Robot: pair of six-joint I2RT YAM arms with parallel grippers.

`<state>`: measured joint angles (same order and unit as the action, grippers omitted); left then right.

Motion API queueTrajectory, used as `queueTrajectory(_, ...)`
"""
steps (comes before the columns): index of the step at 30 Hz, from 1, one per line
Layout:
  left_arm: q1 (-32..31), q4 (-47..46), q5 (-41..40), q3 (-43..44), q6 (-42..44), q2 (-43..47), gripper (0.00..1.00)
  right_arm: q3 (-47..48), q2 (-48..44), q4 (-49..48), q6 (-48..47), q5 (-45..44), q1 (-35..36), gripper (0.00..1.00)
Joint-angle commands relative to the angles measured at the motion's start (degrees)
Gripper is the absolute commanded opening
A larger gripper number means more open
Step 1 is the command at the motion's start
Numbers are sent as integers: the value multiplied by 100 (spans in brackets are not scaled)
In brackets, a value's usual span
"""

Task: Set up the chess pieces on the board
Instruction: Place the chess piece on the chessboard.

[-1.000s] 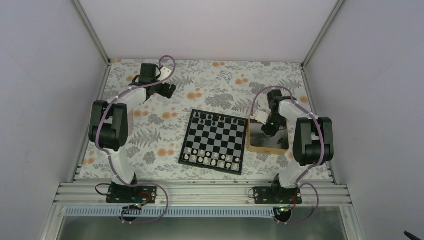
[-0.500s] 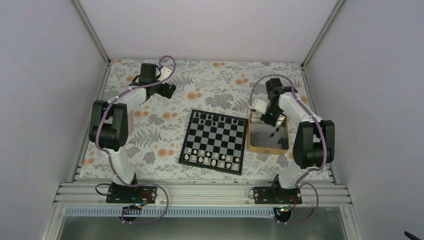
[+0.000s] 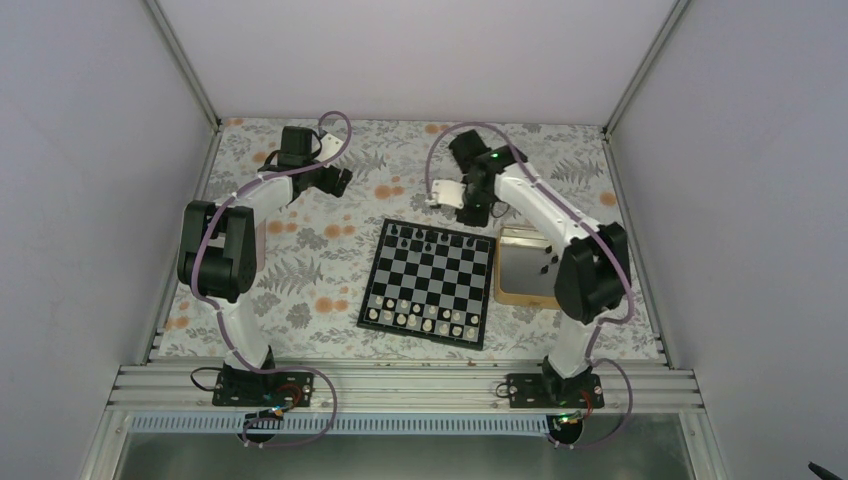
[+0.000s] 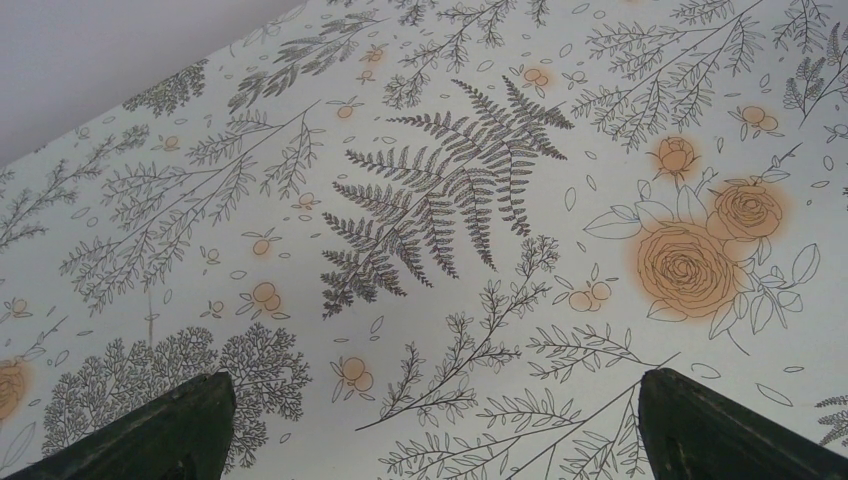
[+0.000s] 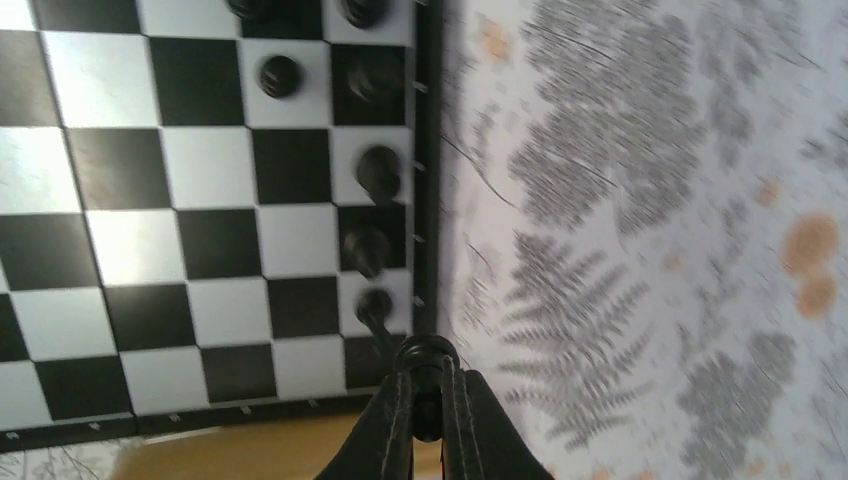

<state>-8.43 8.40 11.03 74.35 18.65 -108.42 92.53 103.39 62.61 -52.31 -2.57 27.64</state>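
The board (image 3: 428,282) lies mid-table, with white chessmen along its near rows and a few black chess pieces (image 3: 430,238) on its far row. My right gripper (image 3: 472,208) hovers over the board's far right corner. In the right wrist view it (image 5: 427,385) is shut on a black chess piece (image 5: 427,358), above the board's (image 5: 200,250) corner squares. Other black pieces (image 5: 379,170) stand along that edge. My left gripper (image 3: 335,182) is open and empty over the cloth at the far left; its fingers (image 4: 170,430) frame only cloth.
A tan wooden-rimmed tray (image 3: 520,295) stands right of the board and holds a few loose black pieces (image 3: 548,262). Its rim shows in the right wrist view (image 5: 250,455). The floral cloth (image 3: 320,270) covers the table. Metal frame posts stand at the far corners.
My right arm has risen out of the tray and swung left and away to the board's far right corner, with a black piece in its jaws. The left arm has not moved.
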Motion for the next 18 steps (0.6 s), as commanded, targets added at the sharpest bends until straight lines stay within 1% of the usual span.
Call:
queueTrajectory(1, -1, -106, 10, 41, -1, 89, 100, 133, 432, 68, -11, 366, 367, 6)
queueTrajectory(6, -6, -102, 22, 54, -2, 85, 100, 142, 863, -61, -81, 511, 633, 6)
queueTrajectory(14, -2, -130, 7, 44, -7, 73, 100, -42, 1202, -330, -173, 617, 743, 8)
queueTrajectory(18, -1, -121, 14, 45, -3, 61, 100, -25, 1300, -316, -232, 697, 743, 8)
